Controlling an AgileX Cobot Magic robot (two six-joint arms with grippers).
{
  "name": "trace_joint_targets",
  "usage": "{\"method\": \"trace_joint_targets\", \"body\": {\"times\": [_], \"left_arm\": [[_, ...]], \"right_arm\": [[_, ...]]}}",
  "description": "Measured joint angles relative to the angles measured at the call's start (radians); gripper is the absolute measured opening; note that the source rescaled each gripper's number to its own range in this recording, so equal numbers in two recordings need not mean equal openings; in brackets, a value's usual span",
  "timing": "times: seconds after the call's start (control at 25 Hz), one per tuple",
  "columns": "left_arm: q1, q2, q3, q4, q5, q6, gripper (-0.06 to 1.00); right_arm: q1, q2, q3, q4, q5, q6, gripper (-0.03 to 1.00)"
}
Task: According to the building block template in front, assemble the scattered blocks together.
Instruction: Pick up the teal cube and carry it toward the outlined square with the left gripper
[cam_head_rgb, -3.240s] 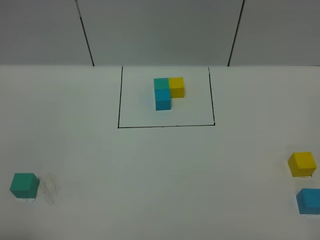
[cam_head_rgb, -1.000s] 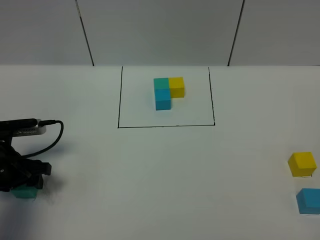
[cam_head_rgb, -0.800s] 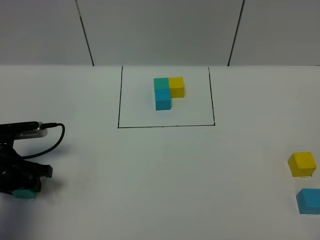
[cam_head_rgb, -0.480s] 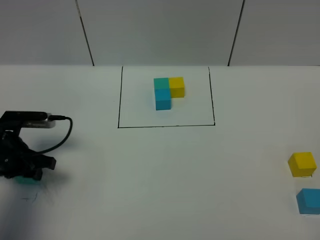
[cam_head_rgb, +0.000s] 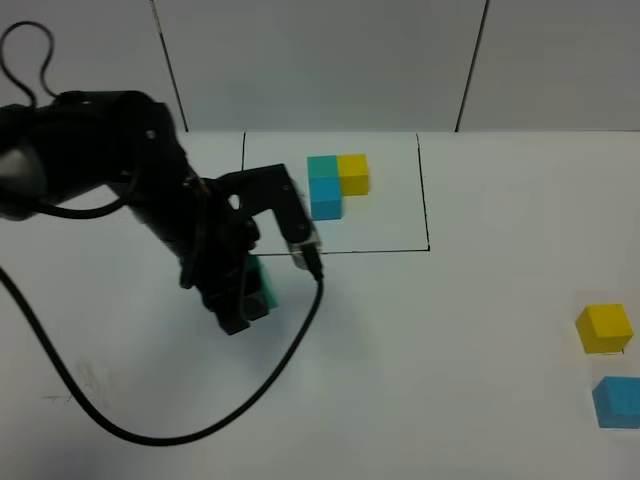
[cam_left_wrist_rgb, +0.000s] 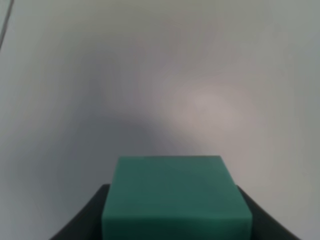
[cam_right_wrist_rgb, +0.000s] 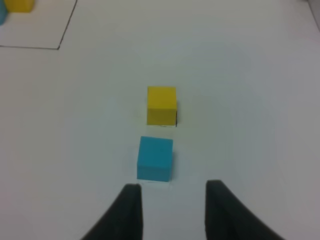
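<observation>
**Left claw holds the teal-green cube just in front of the framed template**

A white worktop (cam_head_rgb: 450, 330) seen from a high camera. Near the far edge, a thin black rectangle (cam_head_rgb: 238, 200) drawn on the surface frames the building block template (cam_head_rgb: 335, 183). This is an L of three touching cubes: teal-green at the far left, yellow to its right and sky-blue in front of the teal-green one.

The black left arm reaches in from the left of the view, trailing a black cable (cam_head_rgb: 200, 425) that loops across the worktop. Its left claw (cam_head_rgb: 250, 295) is closed around the teal-green cube (cam_head_rgb: 262, 285), just outside the near left corner of the rectangle. In the left wrist view the cube fills the space between the two dark fingers (cam_left_wrist_rgb: 82, 222), with a soft shadow on the white surface beyond. Whether the cube touches the worktop cannot be told.

At the far right of the worktop, well apart from the template, lie the yellow cube (cam_head_rgb: 604, 328) and the sky-blue cube (cam_head_rgb: 617, 402). They sit near each other with a small gap between them. The right claw (cam_right_wrist_rgb: 174, 210), seen only in its wrist view, is only partly open and holds nothing, with the sky-blue cube just ahead of its tips.
</observation>
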Motion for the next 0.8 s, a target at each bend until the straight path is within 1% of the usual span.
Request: {"method": "trace_joint_targets", "body": {"times": [0.16,0.32,0.44,0.56,0.72,0.8], "left_arm": [[-0.092,0.101,-0.141,0.042,0.023,0.016,0.0],[-0.14,0.204,-0.251,0.099,0.046,0.016,0.0],[-0.146,0.268,-0.298,0.125,0.06,0.008,0.0],[-0.146,0.315,-0.311,0.137,0.057,0.013,0.0],[-0.146,0.361,-0.313,0.142,0.049,0.068,0.0],[-0.146,0.382,-0.313,0.142,0.032,0.08,0.0]], "right_arm": [[0.0,0.0,0.0,0.0,0.0,0.0,0.0],[0.0,0.0,0.0,0.0,0.0,0.0,0.0],[0.0,0.0,0.0,0.0,0.0,0.0,0.0],[0.0,0.0,0.0,0.0,0.0,0.0,0.0],[0.0,0.0,0.0,0.0,0.0,0.0,0.0],[0.0,0.0,0.0,0.0,0.0,0.0,0.0]]}}
